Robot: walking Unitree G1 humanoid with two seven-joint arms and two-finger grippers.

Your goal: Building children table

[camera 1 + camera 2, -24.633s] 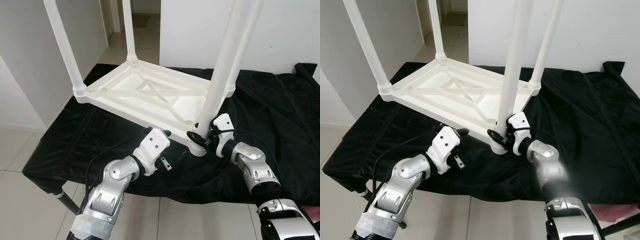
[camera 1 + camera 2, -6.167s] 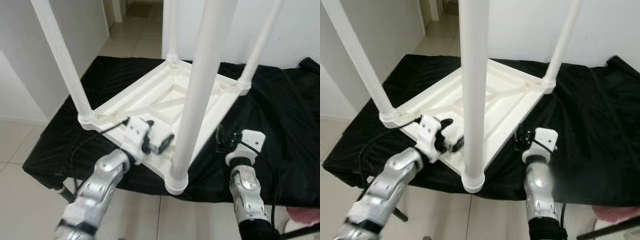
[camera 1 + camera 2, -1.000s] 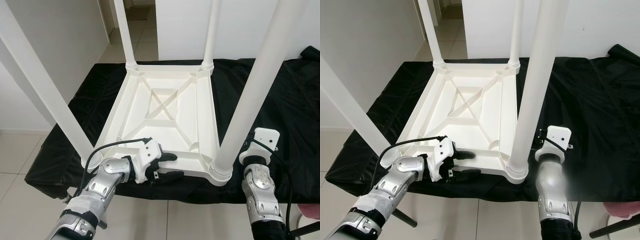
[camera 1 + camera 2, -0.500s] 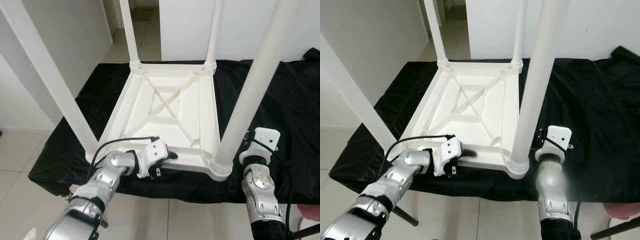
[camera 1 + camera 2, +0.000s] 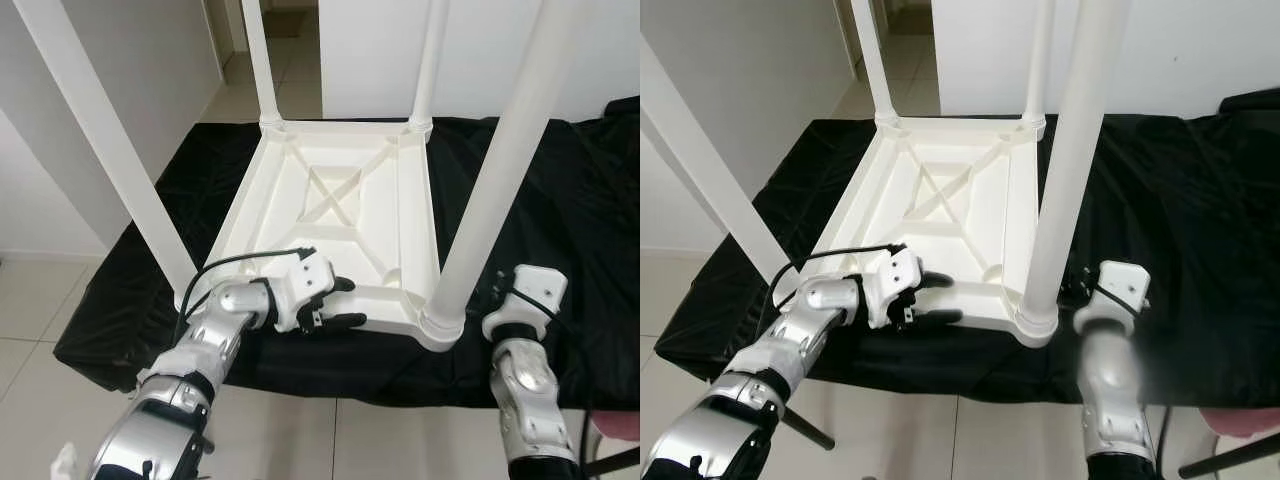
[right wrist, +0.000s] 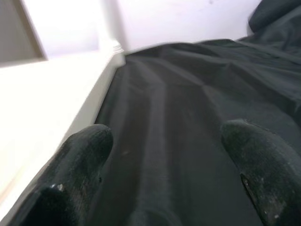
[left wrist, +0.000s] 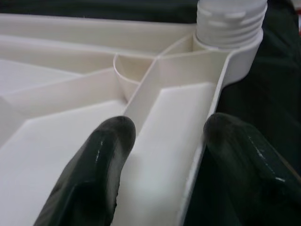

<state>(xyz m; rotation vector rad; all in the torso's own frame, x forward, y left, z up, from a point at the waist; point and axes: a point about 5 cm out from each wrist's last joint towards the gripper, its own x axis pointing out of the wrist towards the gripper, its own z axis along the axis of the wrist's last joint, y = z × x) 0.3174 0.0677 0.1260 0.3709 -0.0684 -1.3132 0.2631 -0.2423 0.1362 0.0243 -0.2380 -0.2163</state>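
I see upturned white plastic children table (image 5: 340, 215) lying on black cloth (image 5: 560, 220), four legs fitted. Left gripper (image 5: 340, 303), fingers now spread again, straddles near rim at 7 o'clock. Right gripper (image 6: 164, 155) gaping, empty, at 4 o'clock. Assembly looks finished; flipping remains.

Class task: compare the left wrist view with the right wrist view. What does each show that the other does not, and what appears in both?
Left wrist view alone: the ribbed underside of the white tabletop, one black finger inside its rim, one outside, and a threaded leg socket.
Right wrist view alone: a white wall and spread fingers over bare cloth.
Both: the black cloth and the tabletop's white edge.
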